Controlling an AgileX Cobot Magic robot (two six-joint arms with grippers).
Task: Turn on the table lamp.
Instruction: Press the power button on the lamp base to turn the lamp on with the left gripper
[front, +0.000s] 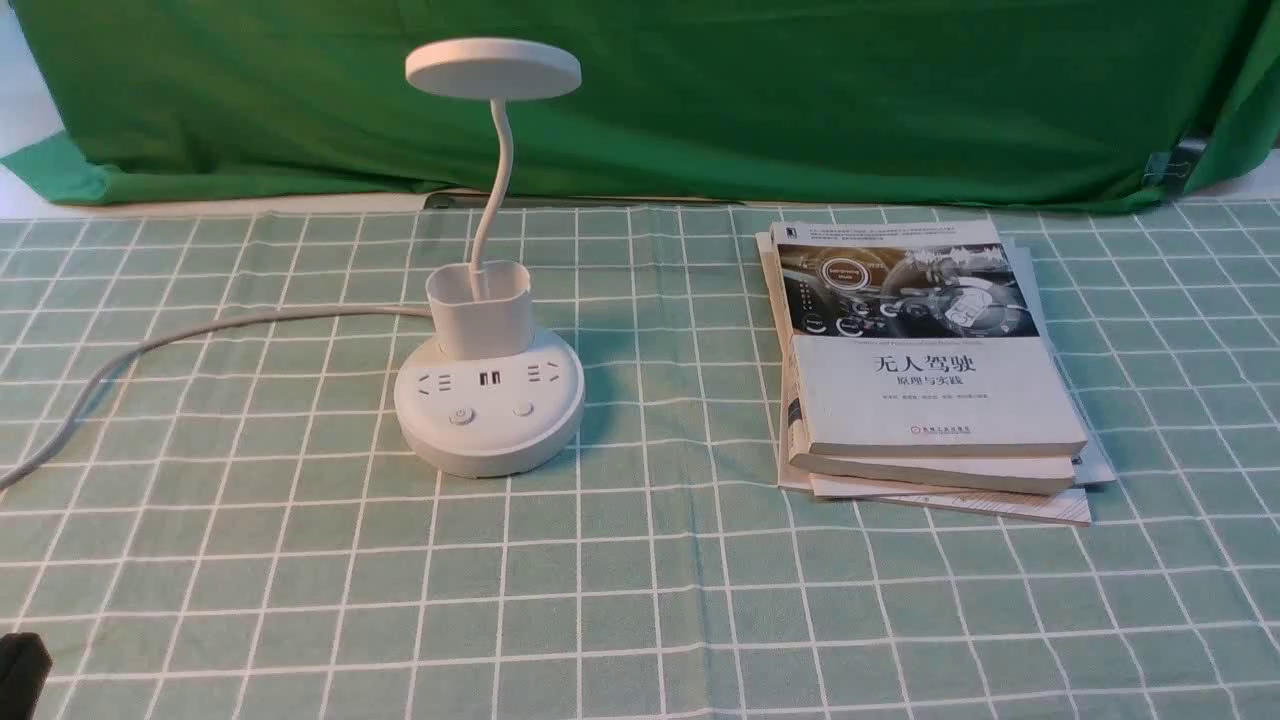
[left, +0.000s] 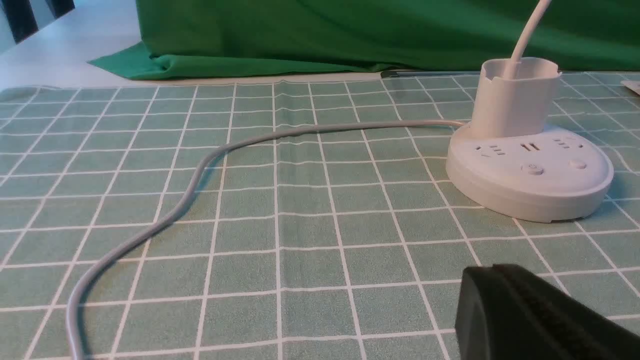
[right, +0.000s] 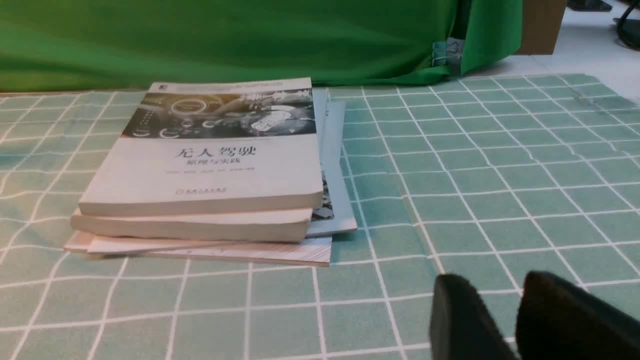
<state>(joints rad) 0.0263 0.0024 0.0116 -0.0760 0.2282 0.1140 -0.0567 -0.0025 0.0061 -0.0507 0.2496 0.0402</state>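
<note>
"What is at the far left?"

"The black left gripper (left: 484, 269), its fingers together and holding nothing visible, above the table covered with green cloth in a white grid (front: 640, 600). A smooth grey cord (front: 220, 322) curves across the cloth from the lamp and leaves the front view at its left side."

"And the lamp itself?"

"The white plastic table lamp (front: 490, 445) stands upright left of the middle, nearer the far edge, its flat round head (front: 493, 70) raised on a thin curved neck (front: 502, 150). The neck rises from a cup-shaped white holder (front: 482, 325) on the round base, in front of which sit two small round buttons: the left one (front: 461, 416) with a power mark, the right one (front: 523, 409) plain."

"Farther right?"

"A stack of paperback books and thin booklets (front: 935, 390), well apart from the lamp, toward the far right corner. The black right gripper (right: 495, 277) has its fingers apart, with cloth showing between them."

"Behind everything?"

"A draped dark green fabric sheet (front: 700, 100), along the far edge."
</note>
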